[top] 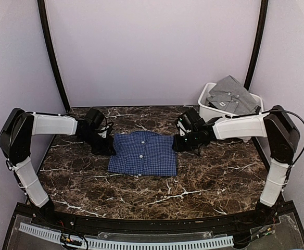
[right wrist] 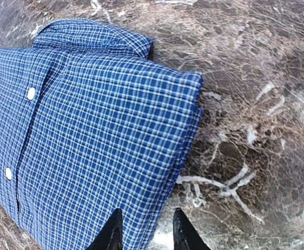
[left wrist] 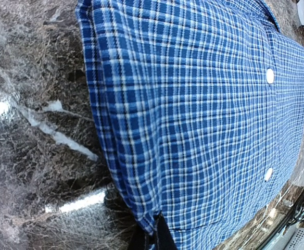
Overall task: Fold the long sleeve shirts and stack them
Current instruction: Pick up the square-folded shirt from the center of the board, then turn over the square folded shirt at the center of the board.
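The left gripper [left wrist: 154,237] has its dark jaws together, pinching the layered side edge of the blue checked shirt [left wrist: 204,130]. The right gripper [right wrist: 146,232] has its jaws apart, straddling the opposite folded edge: one tip is over the cloth, the other over bare stone.

The shirt is woven cotton-like cloth in a fine navy, blue and white check. It is folded into a neat, thick rectangle with soft rounded creases and lies flat in the middle of the counter [top: 204,177], a glossy dark brown marble with white veins.

The wrist views show the weave, the stacked layers at each fold, the round white buttons [right wrist: 31,94] and the turned collar [right wrist: 95,36]. Only the overhead view shows a plain grey shirt [top: 232,94] lying folded in a white plastic bin [top: 209,112] at the far right corner, well apart from the blue one.
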You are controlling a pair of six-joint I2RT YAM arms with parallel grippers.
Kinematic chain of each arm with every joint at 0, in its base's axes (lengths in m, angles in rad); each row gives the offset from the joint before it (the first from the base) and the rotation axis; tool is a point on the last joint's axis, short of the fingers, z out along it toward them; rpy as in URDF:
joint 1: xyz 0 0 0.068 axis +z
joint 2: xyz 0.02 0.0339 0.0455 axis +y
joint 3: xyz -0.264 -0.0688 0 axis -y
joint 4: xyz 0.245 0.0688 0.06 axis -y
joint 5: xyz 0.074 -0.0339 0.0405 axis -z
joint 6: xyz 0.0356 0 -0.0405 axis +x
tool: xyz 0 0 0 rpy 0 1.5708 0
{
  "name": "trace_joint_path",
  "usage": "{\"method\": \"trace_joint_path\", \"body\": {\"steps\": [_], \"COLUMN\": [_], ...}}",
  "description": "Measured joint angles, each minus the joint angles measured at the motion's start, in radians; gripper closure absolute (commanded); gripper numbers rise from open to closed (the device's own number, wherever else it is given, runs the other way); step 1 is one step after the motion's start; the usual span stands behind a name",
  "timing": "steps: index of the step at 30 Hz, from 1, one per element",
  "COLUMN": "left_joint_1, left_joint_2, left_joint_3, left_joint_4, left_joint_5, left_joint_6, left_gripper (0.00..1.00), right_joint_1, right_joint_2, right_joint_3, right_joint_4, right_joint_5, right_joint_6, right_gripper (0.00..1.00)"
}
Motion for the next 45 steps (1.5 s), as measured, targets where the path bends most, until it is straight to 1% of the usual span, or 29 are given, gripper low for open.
{"method": "trace_joint_path", "body": {"steps": [2, 6, 10, 19, 29, 33, 40, 45], "left_joint_1": [0.001, 0.008, 0.021, 0.027, 0.027, 0.027, 0.027, 0.032], "left_joint_2": [0.000, 0.000, 0.000, -0.016, -0.110, -0.136, -0.143, -0.133], "left_joint_3": [0.017, 0.040, 0.060, 0.079, 0.157, 0.221, 0.365, 0.477], "left_joint_4": [-0.024, -0.063, -0.095, -0.134, -0.166, -0.184, -0.204, -0.204], "left_joint_5": [-0.001, -0.001, -0.003, 0.000, 0.012, 0.036, 0.094, 0.139], "left_joint_6": [0.023, 0.057, 0.080, 0.111, 0.141, 0.156, 0.172, 0.173], "left_gripper": [1.00, 1.00, 1.00, 1.00, 1.00, 1.00, 1.00, 1.00], "right_joint_1": [0.006, 0.031, 0.045, 0.050, 0.086, 0.108, 0.190, 0.243], "right_joint_2": [0.019, 0.059, 0.087, 0.153, 0.208, 0.263, 0.460, 0.590], "right_joint_3": [0.022, 0.066, 0.072, 0.072, 0.142, 0.219, 0.493, 0.669], "right_joint_4": [-0.006, -0.026, -0.034, -0.045, -0.046, -0.046, -0.026, 0.034], "right_joint_5": [0.001, 0.007, 0.024, 0.052, 0.088, 0.096, 0.114, 0.072], "right_joint_6": [-0.008, -0.021, -0.028, -0.030, -0.029, -0.024, 0.009, 0.056], "right_gripper": [0.72, 0.79, 0.83, 0.84, 0.84, 0.84, 0.83, 0.80]}}
